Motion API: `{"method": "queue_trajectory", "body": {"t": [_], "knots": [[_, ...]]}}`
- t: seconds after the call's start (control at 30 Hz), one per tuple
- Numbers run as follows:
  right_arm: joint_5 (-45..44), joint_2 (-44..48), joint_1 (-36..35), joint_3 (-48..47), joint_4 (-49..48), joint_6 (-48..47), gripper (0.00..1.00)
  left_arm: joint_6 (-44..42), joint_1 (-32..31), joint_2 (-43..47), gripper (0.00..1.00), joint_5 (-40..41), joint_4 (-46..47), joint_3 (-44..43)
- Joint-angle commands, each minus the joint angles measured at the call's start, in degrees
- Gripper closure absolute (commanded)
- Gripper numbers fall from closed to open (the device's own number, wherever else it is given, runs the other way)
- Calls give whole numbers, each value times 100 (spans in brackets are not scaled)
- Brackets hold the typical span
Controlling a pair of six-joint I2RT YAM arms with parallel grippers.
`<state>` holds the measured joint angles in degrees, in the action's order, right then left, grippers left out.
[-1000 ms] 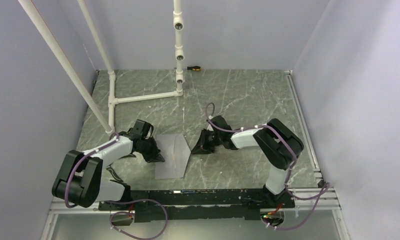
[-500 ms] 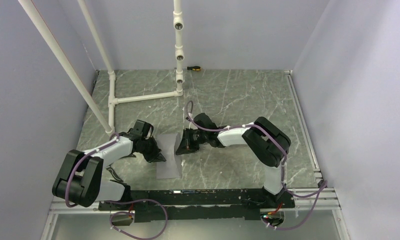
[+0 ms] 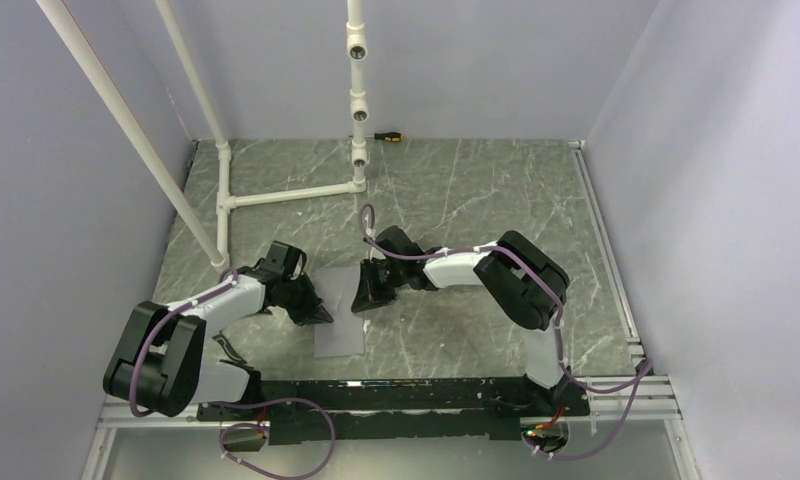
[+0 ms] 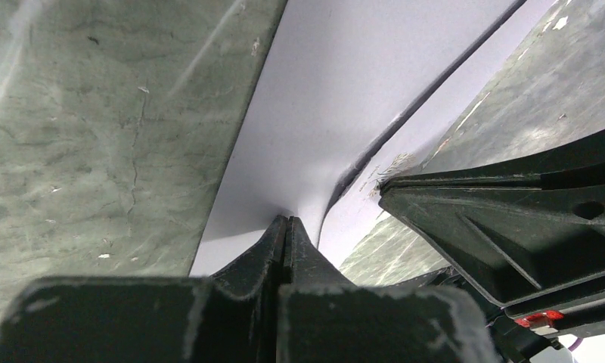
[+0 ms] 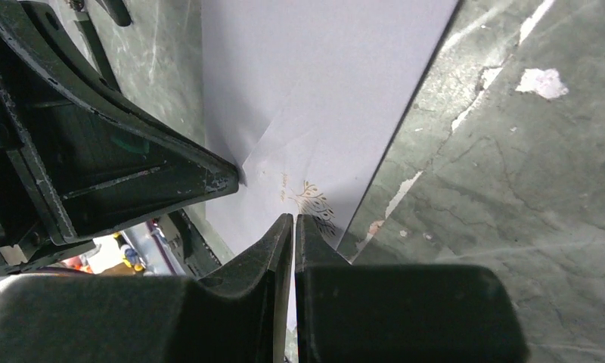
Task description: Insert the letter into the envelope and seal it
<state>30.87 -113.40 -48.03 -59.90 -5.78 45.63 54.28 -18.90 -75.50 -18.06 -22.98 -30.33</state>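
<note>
The light grey envelope lies flat on the marble table between my two grippers. My left gripper is shut, with its tips down on the envelope near its left edge. My right gripper is also shut and holds nothing. Its tips sit on the folded-over flap of the envelope, by a small gold print. The flap's edge still stands slightly raised near the left fingertips. The letter does not show in any view.
A white pipe frame stands at the back left, with a slanted pipe running toward the left arm. A screwdriver lies at the back wall. A metal rail lines the table's right edge.
My right gripper has swept left across the table, folding the flap over the envelope, which now looks narrower. Its jaws have closed a little more. The left arm has stayed put.
</note>
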Motion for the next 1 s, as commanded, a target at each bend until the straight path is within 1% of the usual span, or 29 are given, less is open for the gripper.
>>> {"method": "queue_trajectory", "body": {"t": [0.0,0.13,0.27,0.33,0.43,0.57,0.73,0.77,0.9,0.97], "knots": [[-404,-156,-119,-319,411,-327,90,-23,-21,25,98,243,-112,117],[-1004,-250,-277,-581,1138,-698,90,-48,-6,267,97,-54,-54,-81],[-2122,-298,-529,-660,1835,-1124,93,-8,132,491,97,-318,-137,-445],[-2618,-302,-623,-649,2027,-1309,93,80,230,554,97,-519,-85,-543],[-3260,-237,-733,-583,2060,-1526,93,176,329,554,97,-724,153,-550],[-3598,-58,-855,-364,1699,-1809,92,120,367,203,97,-902,535,-404],[-3746,-46,-910,-306,1498,-1925,92,263,369,-475,97,-1472,1702,-65],[-3740,-42,-910,-291,1467,-1914,92,256,369,-588,97,-1460,1788,-46],[-3738,-33,-910,-285,1448,-1849,92,43,369,-817,98,-1119,1455,8],[-3753,-20,-910,-285,1456,-1838,92,-25,390,-853,98,-884,1146,79]]}}
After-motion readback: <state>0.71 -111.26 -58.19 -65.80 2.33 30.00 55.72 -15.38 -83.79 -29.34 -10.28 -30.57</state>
